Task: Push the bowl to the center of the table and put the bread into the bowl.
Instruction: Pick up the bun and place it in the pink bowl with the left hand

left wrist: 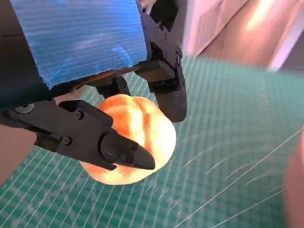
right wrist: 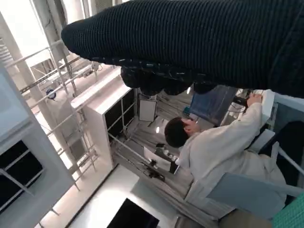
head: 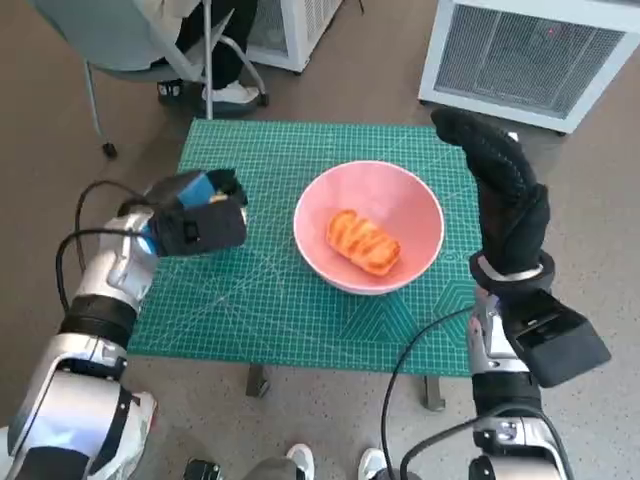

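Note:
A pink bowl stands near the middle of the green cutting mat, with a golden bread roll lying in it. My left hand hovers low over the mat's left part, a short way left of the bowl. In the left wrist view its black fingers hold a round orange bread from both sides just above the mat; the head view hides this bread under the hand. My gloved right hand stands upright at the table's right edge beside the bowl, fingers straight, holding nothing.
A white slatted unit stands behind the table's right corner and another at the back. A chair with a seated person's legs is at the back left. The right wrist view shows a person in white.

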`<action>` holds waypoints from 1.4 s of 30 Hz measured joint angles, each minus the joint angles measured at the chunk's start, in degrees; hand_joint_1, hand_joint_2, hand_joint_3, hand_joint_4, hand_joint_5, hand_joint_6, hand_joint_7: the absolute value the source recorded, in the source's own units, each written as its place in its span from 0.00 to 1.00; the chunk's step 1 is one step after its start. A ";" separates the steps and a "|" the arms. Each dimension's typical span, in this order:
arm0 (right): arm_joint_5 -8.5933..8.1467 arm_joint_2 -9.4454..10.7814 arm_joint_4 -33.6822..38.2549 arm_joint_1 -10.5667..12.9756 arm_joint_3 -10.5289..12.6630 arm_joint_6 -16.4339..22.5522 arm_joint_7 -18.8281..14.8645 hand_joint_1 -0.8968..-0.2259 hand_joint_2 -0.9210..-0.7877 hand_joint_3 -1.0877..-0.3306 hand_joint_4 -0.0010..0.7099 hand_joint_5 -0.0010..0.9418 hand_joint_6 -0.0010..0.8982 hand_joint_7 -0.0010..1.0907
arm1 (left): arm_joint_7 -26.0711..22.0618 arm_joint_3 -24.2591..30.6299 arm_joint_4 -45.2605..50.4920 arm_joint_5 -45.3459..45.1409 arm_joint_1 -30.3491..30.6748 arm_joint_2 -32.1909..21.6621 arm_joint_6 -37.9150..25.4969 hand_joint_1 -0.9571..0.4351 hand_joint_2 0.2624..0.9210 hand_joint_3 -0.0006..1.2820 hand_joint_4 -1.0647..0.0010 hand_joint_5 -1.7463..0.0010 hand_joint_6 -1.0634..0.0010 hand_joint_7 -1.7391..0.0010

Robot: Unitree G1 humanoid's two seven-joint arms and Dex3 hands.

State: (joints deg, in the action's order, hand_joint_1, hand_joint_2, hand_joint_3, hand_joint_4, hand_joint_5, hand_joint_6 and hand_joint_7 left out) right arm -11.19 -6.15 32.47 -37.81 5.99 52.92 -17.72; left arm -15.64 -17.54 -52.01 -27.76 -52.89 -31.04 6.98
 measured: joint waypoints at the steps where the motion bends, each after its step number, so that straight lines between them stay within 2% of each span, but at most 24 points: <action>1: 0.00 -0.01 0.00 0.01 0.01 0.00 0.00 0.55 0.00 0.43 0.48 0.01 0.00 0.66 | -0.20 0.40 1.64 0.28 0.01 -0.08 -0.27 0.69 1.00 0.05 0.31 0.37 0.44 0.30; 11: 0.02 -0.01 -0.03 0.02 0.03 -0.03 0.00 0.55 0.00 0.43 0.48 0.01 0.00 0.66 | -0.74 2.65 17.92 1.33 0.06 0.36 -1.54 0.69 1.00 0.05 0.31 0.37 0.44 0.30; 19: 0.05 0.01 -0.03 0.01 0.02 -0.03 0.01 0.55 0.00 0.43 0.48 0.01 0.00 0.66 | -1.00 1.91 25.72 1.23 0.06 4.22 -1.97 0.69 1.00 0.05 0.32 0.35 0.43 0.31; 26: 0.07 0.04 -0.03 0.02 0.02 -0.02 0.01 0.55 0.00 0.43 0.48 0.01 0.00 0.66 | -2.03 0.23 26.03 1.27 0.00 8.24 -1.22 0.69 1.00 0.08 0.41 0.32 0.43 0.29; 33: 0.03 0.03 -0.29 0.24 0.02 -0.02 0.00 0.54 0.00 0.43 0.48 0.01 0.00 0.65 | -2.39 -1.93 21.39 1.18 -0.53 11.59 1.78 0.69 1.00 0.09 0.39 0.32 0.46 0.28; 35: 0.02 0.03 -0.52 0.41 0.02 -0.02 0.01 0.54 0.00 0.43 0.48 0.01 0.00 0.65 | -2.51 -2.33 19.83 1.16 -0.70 12.20 2.62 0.69 1.00 0.10 0.40 0.31 0.49 0.27; 37: 0.03 0.02 -0.76 0.58 0.04 -0.03 0.01 0.54 0.00 0.43 0.48 0.01 0.00 0.65 | -2.81 -2.60 18.14 1.22 -0.92 12.74 3.36 0.69 1.00 0.22 0.55 0.22 0.67 0.16; 38: 0.03 0.00 -0.96 0.70 0.05 -0.03 0.01 0.54 0.00 0.43 0.48 0.01 0.00 0.65 | -3.37 -2.71 16.94 1.31 -1.10 13.05 3.76 0.67 0.96 0.23 0.64 0.31 0.74 0.25; 39: 0.03 -0.01 -1.09 0.78 0.05 -0.04 0.02 0.55 0.00 0.43 0.48 0.01 0.00 0.65 | -4.13 -2.78 16.00 1.51 -1.25 13.32 3.89 0.64 0.91 0.21 0.73 0.51 0.82 0.43; 40: 0.04 -0.01 -1.20 0.81 0.06 -0.05 0.02 0.56 0.00 0.43 0.48 0.01 0.00 0.65 | -4.96 -2.84 15.31 1.69 -1.33 13.52 3.93 0.61 0.92 0.18 0.80 0.67 0.88 0.57; 41: 0.05 -0.01 -1.33 0.83 0.06 -0.05 0.03 0.56 0.00 0.43 0.48 0.01 0.00 0.65 | -6.16 -2.92 14.68 1.90 -1.37 13.70 3.85 0.60 0.94 0.14 0.84 0.79 0.92 0.66; 42: 0.06 -0.02 -1.43 0.84 0.07 -0.06 0.04 0.56 0.00 0.43 0.48 0.01 0.00 0.65 | -7.36 -3.02 14.42 2.08 -1.36 13.77 3.56 0.58 0.94 0.13 0.86 0.83 0.94 0.70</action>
State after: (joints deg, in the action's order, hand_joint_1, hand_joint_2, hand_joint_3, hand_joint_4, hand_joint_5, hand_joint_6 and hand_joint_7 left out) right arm -11.13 -6.17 31.04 -36.98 6.06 52.87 -17.68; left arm -23.01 -20.56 -37.59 -25.68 -54.25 -17.27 10.54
